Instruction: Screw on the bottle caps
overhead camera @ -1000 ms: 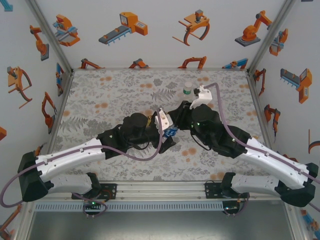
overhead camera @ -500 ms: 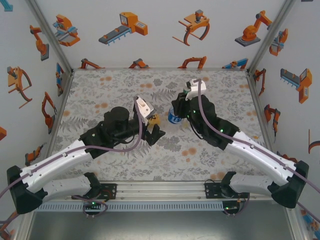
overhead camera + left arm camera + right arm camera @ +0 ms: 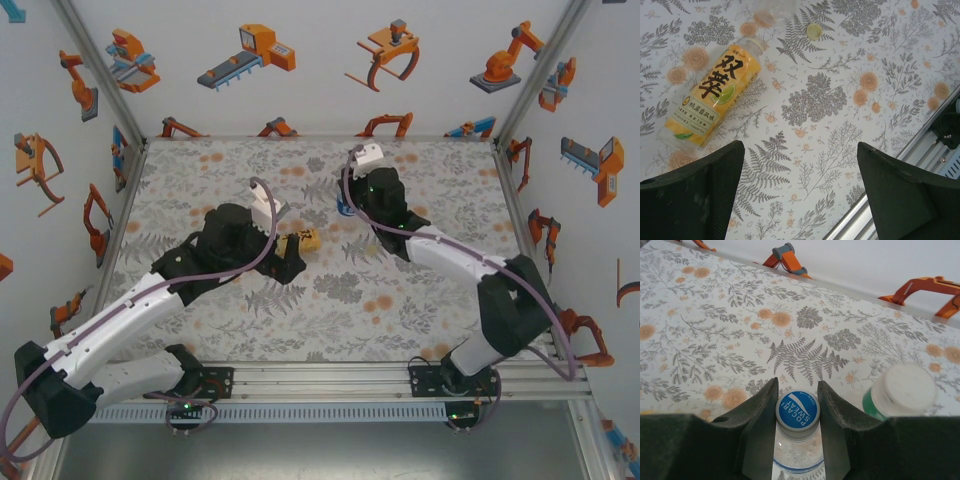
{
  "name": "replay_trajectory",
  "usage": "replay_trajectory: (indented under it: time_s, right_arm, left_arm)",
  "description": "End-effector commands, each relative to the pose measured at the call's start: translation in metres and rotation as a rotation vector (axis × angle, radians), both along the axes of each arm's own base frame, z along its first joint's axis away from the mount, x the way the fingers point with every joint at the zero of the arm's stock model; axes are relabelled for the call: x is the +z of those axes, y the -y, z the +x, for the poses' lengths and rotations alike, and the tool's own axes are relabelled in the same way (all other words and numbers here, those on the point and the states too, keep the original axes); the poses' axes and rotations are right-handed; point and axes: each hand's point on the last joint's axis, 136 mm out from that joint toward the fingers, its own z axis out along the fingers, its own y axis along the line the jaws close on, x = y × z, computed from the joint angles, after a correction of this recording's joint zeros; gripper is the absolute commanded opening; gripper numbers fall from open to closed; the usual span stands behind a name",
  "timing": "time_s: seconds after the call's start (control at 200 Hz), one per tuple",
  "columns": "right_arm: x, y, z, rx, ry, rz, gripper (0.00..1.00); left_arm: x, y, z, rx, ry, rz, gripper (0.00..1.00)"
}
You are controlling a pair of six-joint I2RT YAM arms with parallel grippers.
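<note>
The right gripper [image 3: 797, 399] pinches the blue cap [image 3: 797, 411] on the upright clear bottle [image 3: 799, 455] — likely carrying the bottle away to set it down. The left gripper [image 3: 800, 197] hangs spread above the yellow bottle [image 3: 710, 97] lying on the tabletop [image 3: 840, 140]; next it should fetch the loose cap [image 3: 814, 31] just beyond its neck.

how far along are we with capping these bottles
Looks done: the green-labelled bottle wears its white cap. In hand: the right gripper is shut on the blue cap of the clear bottle; I can't tell how tight it is. To do: the yellow bottle lies on its side, a loose pale cap nearby, below the open left gripper.
</note>
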Motion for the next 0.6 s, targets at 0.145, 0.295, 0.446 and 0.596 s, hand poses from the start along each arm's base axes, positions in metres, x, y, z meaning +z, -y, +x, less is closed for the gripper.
replay_trajectory:
  time_s: [0.145,0.295,0.446,0.596]
  right_arm:
    - [0.027,-0.024,0.032,0.079,0.176,0.051,0.00]
    - [0.009,-0.027,0.033,0.094,0.159,0.039,0.00]
    - [-0.007,-0.024,0.028,0.098,0.152,0.037,0.00]
    - [-0.020,-0.021,0.024,0.095,0.132,0.025,0.00]
  left_arm:
    - [-0.015,-0.014,0.000,0.009,-0.068,0.028,0.85]
    - [-0.017,-0.017,0.003,0.012,-0.084,0.024,0.85]
    - [-0.016,-0.017,0.004,0.006,-0.093,0.014,0.85]
    - [-0.014,-0.016,0.004,-0.004,-0.102,0.013,0.85]
